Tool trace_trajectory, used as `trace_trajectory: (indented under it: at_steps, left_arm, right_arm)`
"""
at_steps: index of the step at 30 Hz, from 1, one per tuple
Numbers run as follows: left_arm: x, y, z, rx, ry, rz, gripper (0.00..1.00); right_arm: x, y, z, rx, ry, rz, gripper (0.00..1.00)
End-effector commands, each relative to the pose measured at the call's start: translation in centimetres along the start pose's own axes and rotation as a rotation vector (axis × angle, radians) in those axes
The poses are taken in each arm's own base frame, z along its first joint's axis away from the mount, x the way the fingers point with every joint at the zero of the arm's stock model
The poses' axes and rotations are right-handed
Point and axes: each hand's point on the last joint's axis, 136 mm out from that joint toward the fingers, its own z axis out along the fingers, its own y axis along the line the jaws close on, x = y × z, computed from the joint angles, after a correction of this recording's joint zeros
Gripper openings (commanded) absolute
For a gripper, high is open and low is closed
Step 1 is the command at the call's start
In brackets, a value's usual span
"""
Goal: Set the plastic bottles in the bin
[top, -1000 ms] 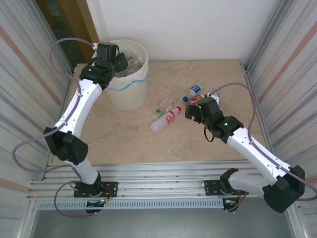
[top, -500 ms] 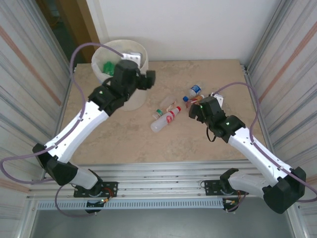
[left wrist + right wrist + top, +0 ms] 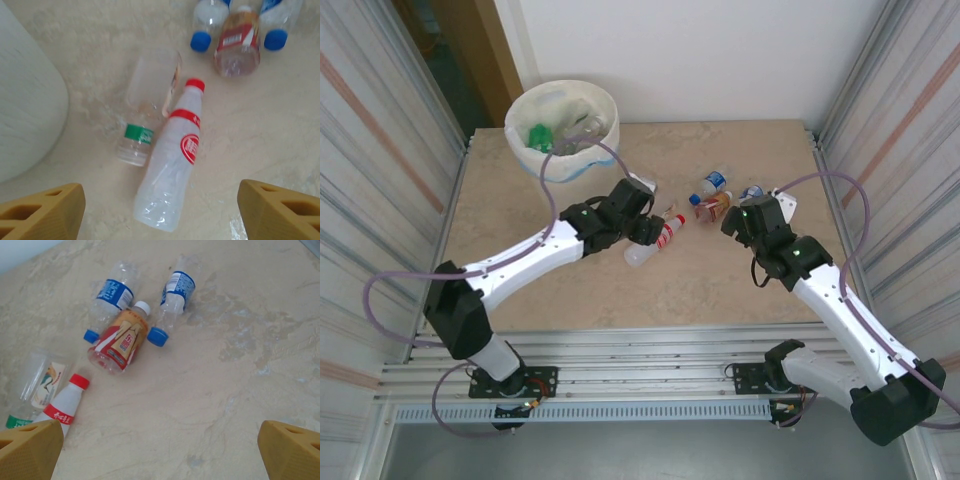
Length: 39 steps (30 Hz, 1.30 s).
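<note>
From above, I counted five plastic bottles [image 3: 640, 254] lying mid-table and one bin [image 3: 611, 128] at the far-left corner. On the left wrist, the left gripper [image 3: 160, 210] gaped wide and empty above them. On the right wrist, the right gripper [image 3: 160, 450] was likewise spread and empty.

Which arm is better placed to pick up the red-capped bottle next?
Left. The left claw, open, hangs over the red-capped bottle, lying between its fingers. For the right claw, also open, that bottle lies off to one side, near the view's edge.
</note>
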Motion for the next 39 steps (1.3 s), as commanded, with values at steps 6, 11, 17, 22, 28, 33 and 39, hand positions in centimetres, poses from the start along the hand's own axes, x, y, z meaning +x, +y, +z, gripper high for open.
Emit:
trace_trajectory:
  at_steps: [6, 11, 17, 22, 28, 33, 39]
  left_arm:
    - [3.7, -3.4, 4.8, 0.038, 0.168, 0.079, 0.71]
    - [4.6, -4.1, 7.3, 0.03, 0.226, 0.107, 0.69]
    - [4.8, -3.8, 9.2, -0.021, 0.257, 0.123, 0.67]
    - [4.9, -3.3, 10.5, -0.064, 0.28, 0.12, 0.67]
    - [5.1, -2.5, 11.8, -0.106, 0.306, 0.105, 0.67]
    - [5.7, -2.0, 13.0, -0.126, 0.328, 0.098, 0.63]
    - [6.2, -2.1, 13.8, -0.126, 0.343, 0.105, 0.63]
  right_arm:
    - [0.2, -1.4, 0.0, 0.049, -0.001, 0.029, 0.98]
    - [0.3, -1.7, 0.0, 0.062, 0.002, 0.027, 0.98]
    - [-0.1, -2.1, -0.6, 0.05, -0.018, 0.05, 0.98]
    - [0.0, -2.0, -0.5, 0.048, -0.015, 0.051, 0.98]
    - [0.1, -2.1, -0.5, 0.048, -0.011, 0.051, 0.98]
    - [0.2, -2.1, -0.4, 0.049, -0.008, 0.054, 0.98]
    - [0.4, -2.1, -0.3, 0.047, -0.003, 0.056, 0.98]
